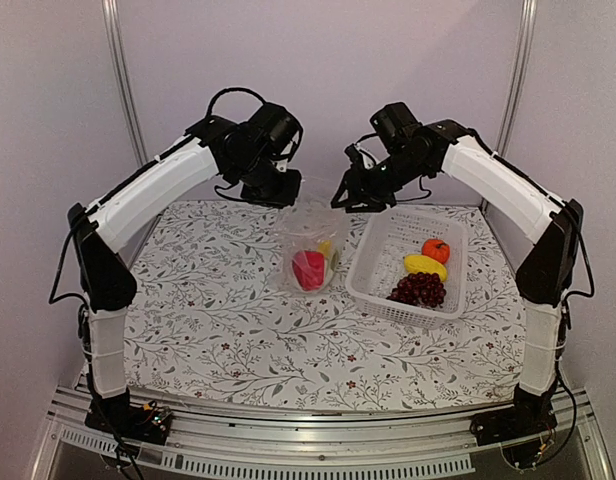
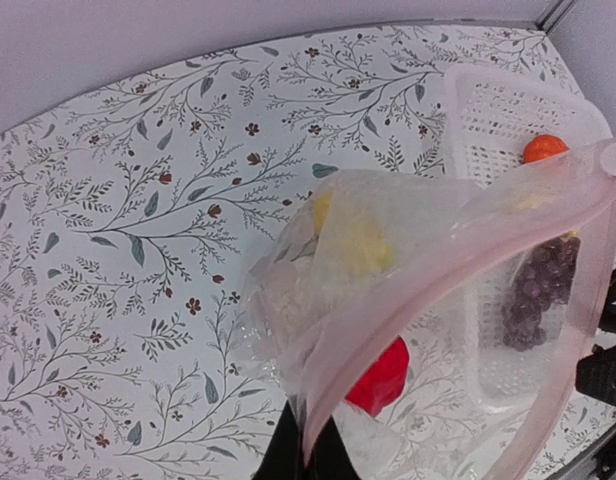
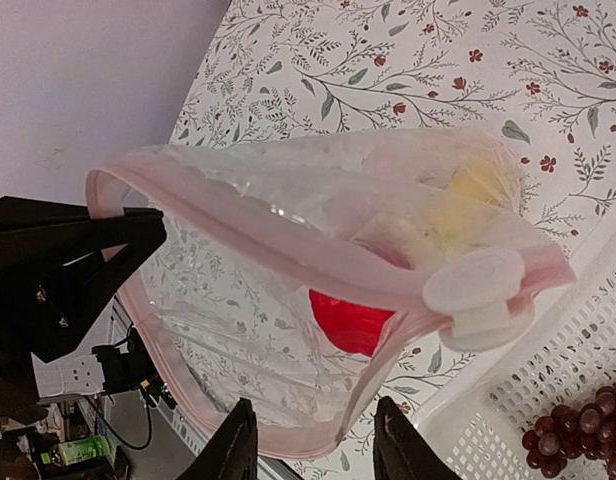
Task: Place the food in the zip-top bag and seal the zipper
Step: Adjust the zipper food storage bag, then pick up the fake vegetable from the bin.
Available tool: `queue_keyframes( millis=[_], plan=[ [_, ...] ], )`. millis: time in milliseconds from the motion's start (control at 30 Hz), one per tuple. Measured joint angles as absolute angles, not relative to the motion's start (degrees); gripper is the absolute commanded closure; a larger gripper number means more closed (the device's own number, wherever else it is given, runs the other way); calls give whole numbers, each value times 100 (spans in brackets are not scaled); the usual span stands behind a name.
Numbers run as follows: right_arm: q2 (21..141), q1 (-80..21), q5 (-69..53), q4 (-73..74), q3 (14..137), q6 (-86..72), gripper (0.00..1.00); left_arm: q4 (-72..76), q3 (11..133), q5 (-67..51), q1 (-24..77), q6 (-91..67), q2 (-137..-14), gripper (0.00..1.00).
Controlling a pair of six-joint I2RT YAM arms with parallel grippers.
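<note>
The clear zip-top bag point(image 1: 310, 245) hangs upright beside the basket, its mouth open. Inside it lie the red pepper point(image 1: 308, 269) and a yellow piece point(image 1: 325, 247). My left gripper point(image 2: 308, 452) is shut on one end of the pink zipper strip point(image 2: 458, 250). My right gripper point(image 3: 316, 448) stands open, the near rim of the bag's mouth lying loose between its fingers point(image 3: 235, 450). A white slider point(image 3: 475, 293) sits at the right end of the zipper. The orange fruit point(image 1: 435, 250), a yellow piece point(image 1: 425, 265) and the grape bunch point(image 1: 418, 290) lie in the basket.
The white perforated basket point(image 1: 373, 270) stands on the floral tablecloth just right of the bag, close under my right gripper point(image 1: 348, 198). Both arms reach in from the front corners of the table. Pale walls stand behind and at both sides.
</note>
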State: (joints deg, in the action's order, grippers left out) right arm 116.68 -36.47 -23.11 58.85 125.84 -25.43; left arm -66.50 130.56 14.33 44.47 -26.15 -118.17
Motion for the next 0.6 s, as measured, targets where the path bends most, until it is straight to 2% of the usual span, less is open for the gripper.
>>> queue_keyframes(
  millis=[467, 500, 600],
  plan=[
    [10527, -3479, -1754, 6313, 12272, -2375, 49, -5942, 12645, 582, 4399, -2615, -11775, 100],
    [10457, -3452, -1662, 6322, 12267, -2342, 50, -5894, 12591, 543, 4397, -2615, -11754, 100],
    [10250, -3387, -1214, 6316, 12204, -2200, 60, -5857, 12479, 478, 4390, -2615, -11679, 100]
  ],
)
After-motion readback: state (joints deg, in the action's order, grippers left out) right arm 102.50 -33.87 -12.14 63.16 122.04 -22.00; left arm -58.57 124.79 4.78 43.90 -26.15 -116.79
